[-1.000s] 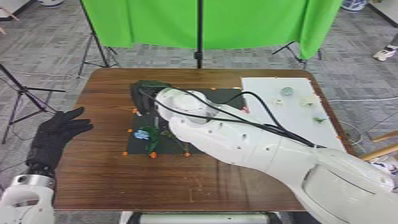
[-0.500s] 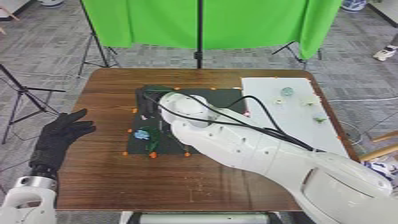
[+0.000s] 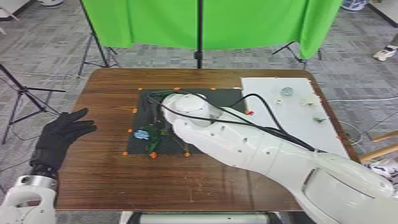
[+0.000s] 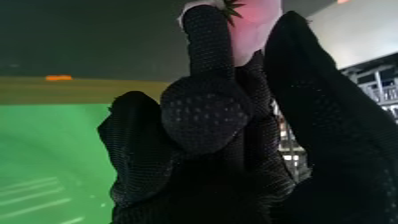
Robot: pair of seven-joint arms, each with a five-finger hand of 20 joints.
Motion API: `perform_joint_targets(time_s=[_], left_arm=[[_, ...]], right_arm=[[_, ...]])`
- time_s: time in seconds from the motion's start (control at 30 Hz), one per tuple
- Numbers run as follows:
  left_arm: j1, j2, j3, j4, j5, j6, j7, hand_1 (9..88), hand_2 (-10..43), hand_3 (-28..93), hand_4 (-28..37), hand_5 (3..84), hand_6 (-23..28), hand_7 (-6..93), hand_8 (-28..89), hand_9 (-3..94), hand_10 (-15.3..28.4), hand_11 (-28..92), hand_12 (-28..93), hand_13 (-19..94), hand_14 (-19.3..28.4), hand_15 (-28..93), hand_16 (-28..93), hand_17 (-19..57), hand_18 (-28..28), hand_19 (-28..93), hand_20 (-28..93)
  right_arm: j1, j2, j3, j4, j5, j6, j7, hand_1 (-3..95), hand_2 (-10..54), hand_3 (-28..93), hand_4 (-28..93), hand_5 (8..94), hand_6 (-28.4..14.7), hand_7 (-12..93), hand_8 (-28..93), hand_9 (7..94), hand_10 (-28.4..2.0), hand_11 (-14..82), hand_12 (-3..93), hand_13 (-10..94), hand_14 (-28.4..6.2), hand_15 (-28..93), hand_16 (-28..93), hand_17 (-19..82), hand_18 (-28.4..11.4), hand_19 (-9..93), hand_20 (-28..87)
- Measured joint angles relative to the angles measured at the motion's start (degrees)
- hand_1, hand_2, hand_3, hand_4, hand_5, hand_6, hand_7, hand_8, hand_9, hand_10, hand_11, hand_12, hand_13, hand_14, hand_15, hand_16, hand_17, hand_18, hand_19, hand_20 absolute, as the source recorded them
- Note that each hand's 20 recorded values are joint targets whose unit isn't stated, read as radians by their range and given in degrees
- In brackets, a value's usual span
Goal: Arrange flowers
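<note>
In the head view, my right hand (image 3: 158, 96) is over the upper left of the dark mat (image 3: 140, 120), mostly hidden by its white wrist and cables. In the right wrist view, my right hand (image 4: 206, 112) has its fingers curled round a pink flower (image 4: 253, 27) with a small green leaf. A blue flower (image 3: 141, 134) lies on the mat's left side beside green leaves (image 3: 155, 142). A small red bloom (image 3: 250, 113) shows at the arm's edge. My left hand (image 3: 59, 137) stays off the table's left edge, fingers relaxed and holding nothing.
A white board (image 3: 275, 86) at the right holds several small pale flowers, one a light green bloom (image 3: 287, 91). Orange markers (image 3: 153, 155) edge the mat. The right arm (image 3: 244, 142) crosses the brown table (image 3: 178, 185) diagonally. A green curtain (image 3: 160, 25) hangs behind.
My right hand has shifted slightly right and toward the robot, with less of its glove showing past the wrist. The left hand has moved only slightly; the blue flower keeps its place.
</note>
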Motion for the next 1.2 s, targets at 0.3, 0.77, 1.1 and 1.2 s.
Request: perform_joint_targets(time_s=[0.3,0.77,1.1,1.2], left_arm=[[-0.3,0.40,0.16,0.13,0.06,-0.59,-0.20,14.4,26.5,66,-28.3,47.7,8.6,5.6,-5,51.8,17.1,19,11,44,20.7,24,-1,12.8,15.8,22,20],[-0.7,0.54,0.25,0.26,0.15,-1.03,-0.63,14.5,26.2,66,-28.3,47.6,8.5,5.6,-5,51.7,17.0,19,11,44,20.8,24,-1,12.8,15.8,21,20],[-0.1,0.39,-0.46,-0.03,0.15,-1.03,-0.62,14.6,26.1,66,-28.3,47.6,8.5,5.7,-5,51.8,17.0,19,11,44,20.7,24,-1,12.9,15.7,21,20],[0.8,0.18,-1.35,-0.58,0.15,-0.95,-0.62,14.6,26.1,66,-28.3,47.6,8.5,5.7,-5,51.7,17.0,19,11,44,20.7,24,-1,12.9,15.8,21,20]], right_arm=[[0.6,1.0,-1.9,-0.9,1.2,11.3,1.0,47.0,-9.5,62,-17,65.8,1.2,21,4,76.3,-12.6,19.1,21.7,88,-2.0,63,32,60,-16.1,93,58],[-0.5,1.2,-0.3,-1.6,8.0,7.7,1.6,39.1,-9.5,66,-15,63.7,0.7,18,-10,77.8,-13.0,14.5,17.9,89,-2.8,61,32,60,-16.3,93,57],[-0.4,2.9,0.2,-4.7,3.4,6.3,1.4,36.6,-9.5,65,-14,62.6,0.6,18,-10,75.6,-13.6,14.9,18.9,88,-3.6,60,32,58,-17.2,93,56],[0.0,5.8,1.5,-10.2,3.2,7.2,1.3,36.2,-9.5,65,-14,61.6,0.5,17,-10,70.6,-14.9,13.6,19.0,85,-4.9,60,32,56,-17.5,93,55]])
